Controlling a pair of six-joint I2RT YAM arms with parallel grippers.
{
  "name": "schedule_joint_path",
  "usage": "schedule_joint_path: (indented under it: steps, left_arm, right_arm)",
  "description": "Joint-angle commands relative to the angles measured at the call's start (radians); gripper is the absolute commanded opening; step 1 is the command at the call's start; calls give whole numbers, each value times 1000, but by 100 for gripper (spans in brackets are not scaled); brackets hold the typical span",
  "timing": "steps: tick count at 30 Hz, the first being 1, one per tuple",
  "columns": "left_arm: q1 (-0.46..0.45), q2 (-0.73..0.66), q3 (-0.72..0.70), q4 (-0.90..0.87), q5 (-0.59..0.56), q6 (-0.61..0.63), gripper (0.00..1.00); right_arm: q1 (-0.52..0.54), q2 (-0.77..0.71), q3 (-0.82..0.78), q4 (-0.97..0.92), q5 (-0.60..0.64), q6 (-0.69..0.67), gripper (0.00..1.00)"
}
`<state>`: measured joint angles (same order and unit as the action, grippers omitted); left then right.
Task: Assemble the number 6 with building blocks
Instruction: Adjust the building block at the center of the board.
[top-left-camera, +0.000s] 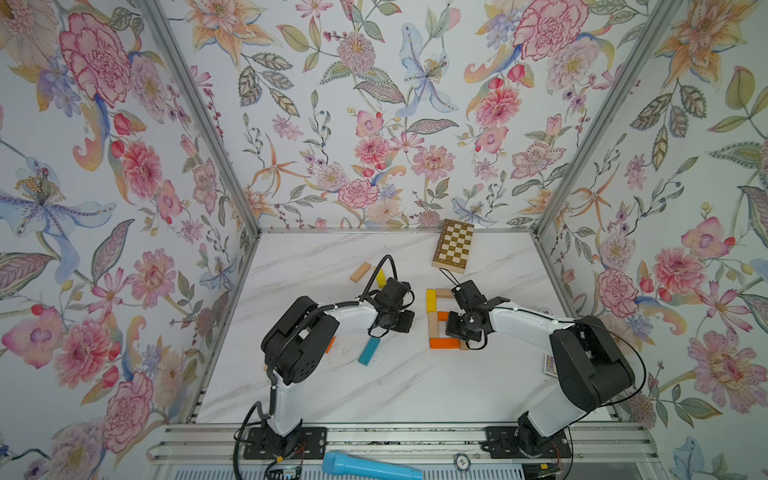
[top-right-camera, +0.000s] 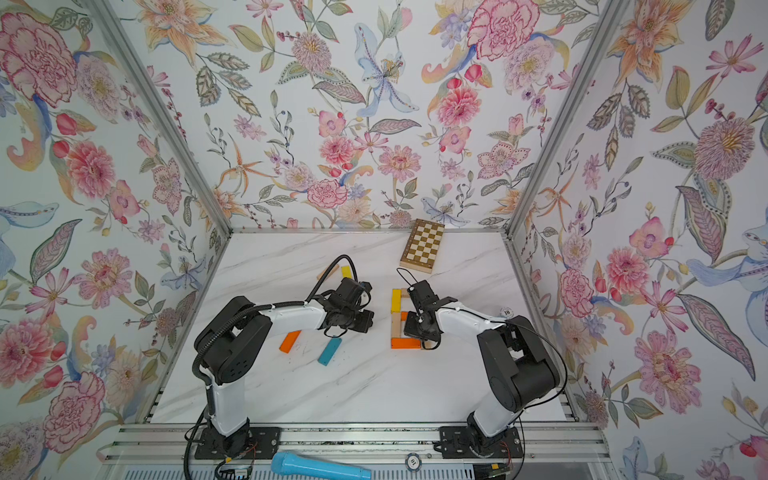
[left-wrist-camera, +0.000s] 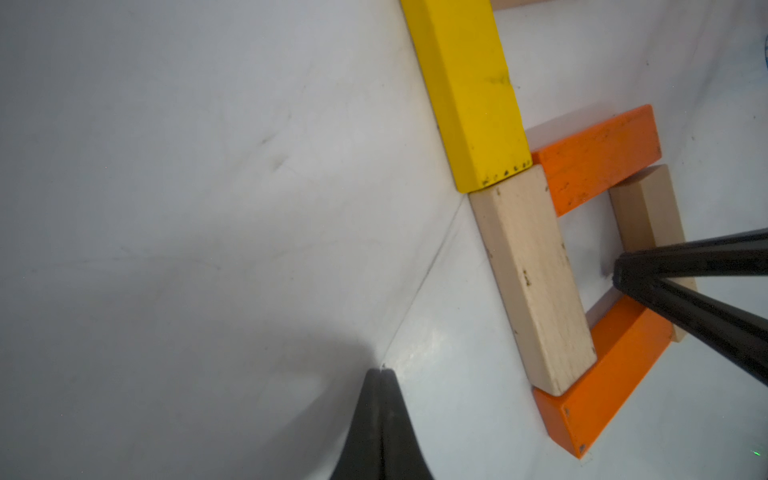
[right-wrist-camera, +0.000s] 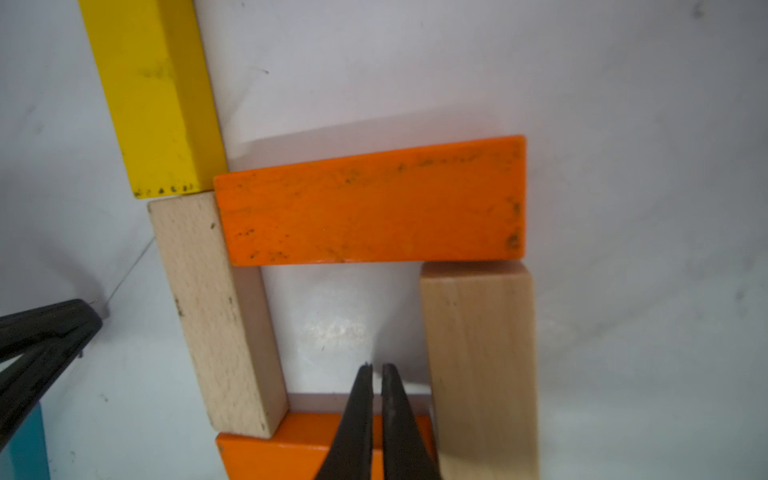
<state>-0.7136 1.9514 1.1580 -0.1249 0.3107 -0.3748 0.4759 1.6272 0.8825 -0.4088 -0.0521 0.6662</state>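
Observation:
The number 6 lies at mid-table in both top views: yellow stem (top-left-camera: 431, 300), beige top bar (top-left-camera: 443, 293), and a square loop of orange (right-wrist-camera: 374, 203), beige (right-wrist-camera: 216, 316), orange (top-left-camera: 444, 343) and beige (right-wrist-camera: 478, 365) blocks. My right gripper (right-wrist-camera: 377, 366) hangs inside the loop beside the right beige block; its jaws are shut but for a thin slit, with nothing between them. Just left of the loop's beige side, my left gripper (left-wrist-camera: 382, 372) is shut and empty. Loose blocks lie further left: beige (top-left-camera: 360, 272), yellow (top-left-camera: 380, 277), teal (top-left-camera: 369, 351), orange (top-right-camera: 289, 341).
A brown-and-cream chequered board (top-left-camera: 454, 246) rests at the back wall. A light-blue microphone (top-left-camera: 370, 467) lies on the front rail beside a round chip (top-left-camera: 461, 460). A small card (top-left-camera: 550, 365) sits by the right arm's elbow. Floral walls close three sides.

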Motion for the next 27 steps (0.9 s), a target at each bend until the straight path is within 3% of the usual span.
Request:
schedule_joint_path:
  steps: [1,27]
  left_arm:
    - [10,-6,3,7,20,-6,0]
    - [9,9,11,5,33,-3,0]
  right_arm:
    - [4,10,17,-34,1,-10,10]
    - [39,16,-14,-32,36,33,10]
